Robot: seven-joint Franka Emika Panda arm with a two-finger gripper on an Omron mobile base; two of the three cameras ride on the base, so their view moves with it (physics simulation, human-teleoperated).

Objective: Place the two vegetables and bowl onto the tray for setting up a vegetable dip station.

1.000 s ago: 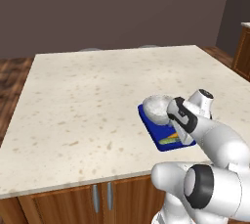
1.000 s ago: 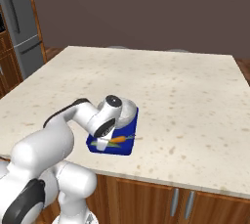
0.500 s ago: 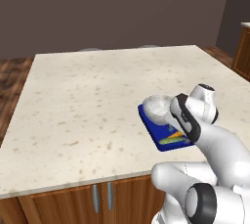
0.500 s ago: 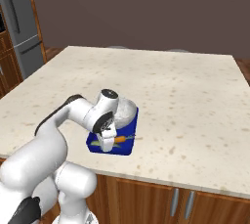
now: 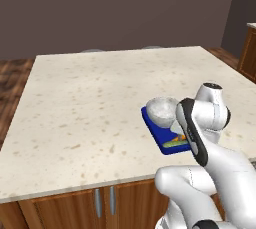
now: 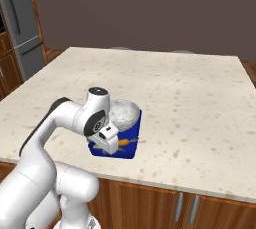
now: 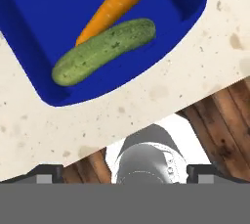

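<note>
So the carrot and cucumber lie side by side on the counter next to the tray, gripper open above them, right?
Not on the counter: the hand view shows the carrot and cucumber lying side by side inside the tray. The rest holds; the gripper is open above them.

The arm (image 5: 215,168) is built of glossy white, rounded shell segments that swell at each joint like stacked capsules. Dark grey to black bands and round caps mark the joints; one flat dark disc with a pale rim caps the link near the wrist (image 6: 95,122). A long black strip runs lengthwise down one forearm link (image 5: 192,132). Near the hand sits a small white boxy block with a dark slot (image 6: 108,134). The end effector's (image 7: 125,171) finger tips are small, dark grey and square-edged.
</note>
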